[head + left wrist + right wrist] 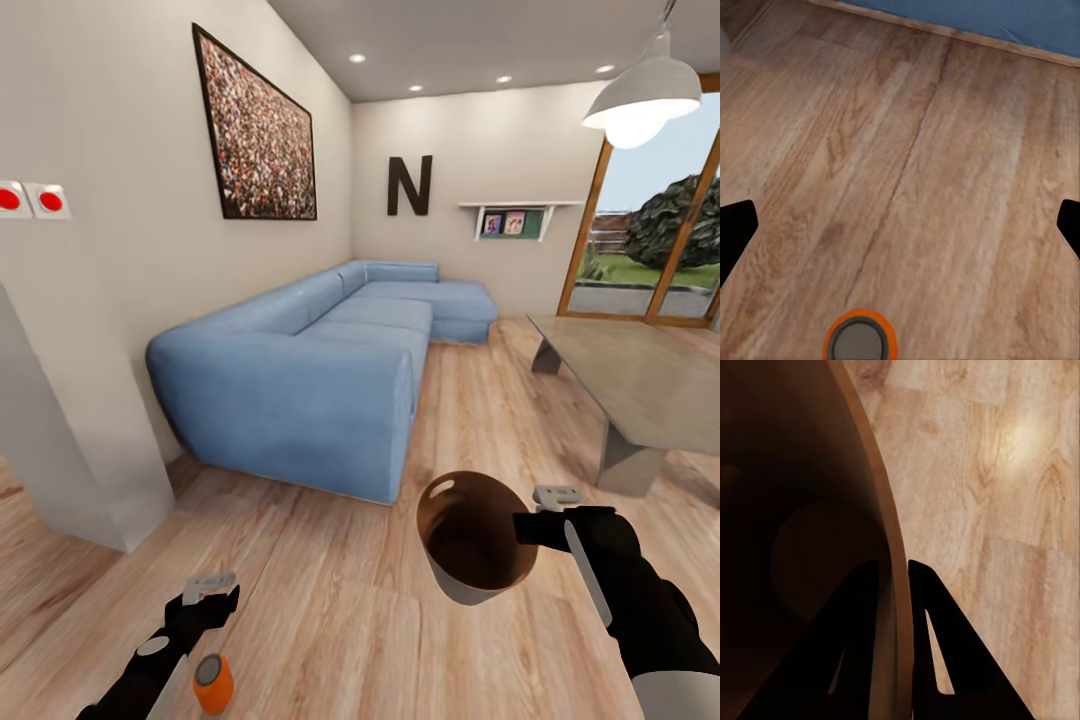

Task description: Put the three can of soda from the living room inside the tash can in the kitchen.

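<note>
One orange can of soda (213, 683) (859, 337) with a grey top stands upright on the wood floor of the living room. My left gripper (208, 592) (900, 232) hangs open just beyond it, fingers spread wide with only floor between them. The trash can (460, 560), glossy brown inside, is held tilted above the floor. My right gripper (532, 522) (894, 585) is shut on its rim (896, 607), one finger inside the wall and one outside. The other two cans are out of view.
A blue corner sofa (320, 370) fills the left middle. A grey low table (640, 380) stands at the right, before wood-framed glass doors (660, 240). A white wall corner (60, 440) juts in at the left. Open wood floor lies between sofa and table.
</note>
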Controlling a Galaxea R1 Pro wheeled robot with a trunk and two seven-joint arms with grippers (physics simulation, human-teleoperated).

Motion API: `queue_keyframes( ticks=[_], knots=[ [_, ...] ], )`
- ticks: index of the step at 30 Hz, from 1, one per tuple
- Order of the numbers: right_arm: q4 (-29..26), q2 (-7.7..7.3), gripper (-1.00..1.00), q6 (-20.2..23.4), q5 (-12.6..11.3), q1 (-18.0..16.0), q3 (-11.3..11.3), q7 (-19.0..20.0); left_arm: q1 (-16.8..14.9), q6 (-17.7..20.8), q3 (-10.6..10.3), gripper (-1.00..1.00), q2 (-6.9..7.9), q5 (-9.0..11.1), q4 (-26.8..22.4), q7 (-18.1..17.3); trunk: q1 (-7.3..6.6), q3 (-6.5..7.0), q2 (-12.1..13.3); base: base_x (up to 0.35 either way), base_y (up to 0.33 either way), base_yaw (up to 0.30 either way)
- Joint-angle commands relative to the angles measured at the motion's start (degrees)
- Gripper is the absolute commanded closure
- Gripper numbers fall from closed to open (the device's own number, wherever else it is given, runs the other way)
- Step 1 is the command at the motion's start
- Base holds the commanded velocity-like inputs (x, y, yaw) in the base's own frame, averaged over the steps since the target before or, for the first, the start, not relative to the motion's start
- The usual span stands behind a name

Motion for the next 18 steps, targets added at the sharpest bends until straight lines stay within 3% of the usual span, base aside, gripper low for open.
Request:
queue_keyframes(
  ticks=[1, 18],
  knots=[
    [0.0, 0.0, 1.0, 0.1, -0.9, 0.0, 0.0, 0.2, 0.0, 0.0, 0.0, -1.0, 0.0, 0.0, 0.0, 0.0, -0.01, -0.01, 0.0, 0.13, 0.0, 0.0],
    [0.0, 0.02, 1.0, 0.1, -0.9, 0.0, 0.0, 0.2, 0.0, 0.0, 0.1, -1.0, 0.0, 0.0, 0.0, 0.0, -0.01, -0.89, 0.0, 0.021, 0.0, 0.0]
  ],
)
